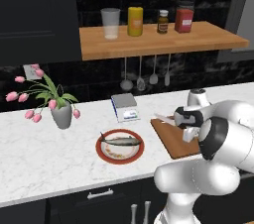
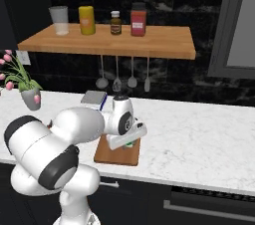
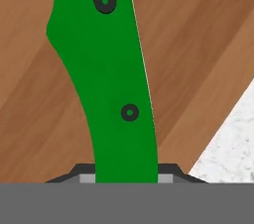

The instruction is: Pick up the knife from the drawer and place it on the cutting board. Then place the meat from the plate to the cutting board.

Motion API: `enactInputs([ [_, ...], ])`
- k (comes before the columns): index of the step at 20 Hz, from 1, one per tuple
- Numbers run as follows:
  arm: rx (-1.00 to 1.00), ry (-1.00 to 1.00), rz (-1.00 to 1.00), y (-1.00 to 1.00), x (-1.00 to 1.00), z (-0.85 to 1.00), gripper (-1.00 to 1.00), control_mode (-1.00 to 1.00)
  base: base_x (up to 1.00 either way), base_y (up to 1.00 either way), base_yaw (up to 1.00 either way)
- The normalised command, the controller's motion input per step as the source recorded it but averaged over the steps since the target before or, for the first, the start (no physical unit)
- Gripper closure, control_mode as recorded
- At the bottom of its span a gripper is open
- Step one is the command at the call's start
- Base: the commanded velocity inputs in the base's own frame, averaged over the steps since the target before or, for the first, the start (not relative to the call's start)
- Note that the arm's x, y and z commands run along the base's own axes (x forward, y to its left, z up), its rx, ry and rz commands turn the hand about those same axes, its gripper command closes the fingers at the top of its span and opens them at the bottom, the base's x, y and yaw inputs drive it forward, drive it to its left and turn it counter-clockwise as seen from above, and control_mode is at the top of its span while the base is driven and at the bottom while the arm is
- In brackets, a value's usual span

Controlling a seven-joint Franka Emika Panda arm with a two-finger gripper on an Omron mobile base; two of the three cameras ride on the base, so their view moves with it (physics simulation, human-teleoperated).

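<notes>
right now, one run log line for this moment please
phase: placing knife | hand: shut on knife, over cutting board | meat: on plate

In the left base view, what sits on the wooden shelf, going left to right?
Clear glass → yellow canister → small dark bottle → red box.

No readable writing anywhere here. The jars and bottles on the wooden shelf (image 1: 149, 44), the yellow one (image 1: 135, 21), the small brown one (image 1: 162, 22) and the red one (image 1: 184, 20), carry labels too blurred to read. The green knife handle (image 3: 106, 69) bears two dark rivets, no marking.
</notes>
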Motion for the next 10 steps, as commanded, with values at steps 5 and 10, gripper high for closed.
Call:
enactInputs([
  [5,0.00,0.07,0.00,-0.09,0.16,-0.33,1.00,-1.00,0.00,0.00,0.00],
  [10,0.00,-0.01,0.00,0.00,0.00,0.04,-1.00,-1.00,0.00,0.00,0.00],
])
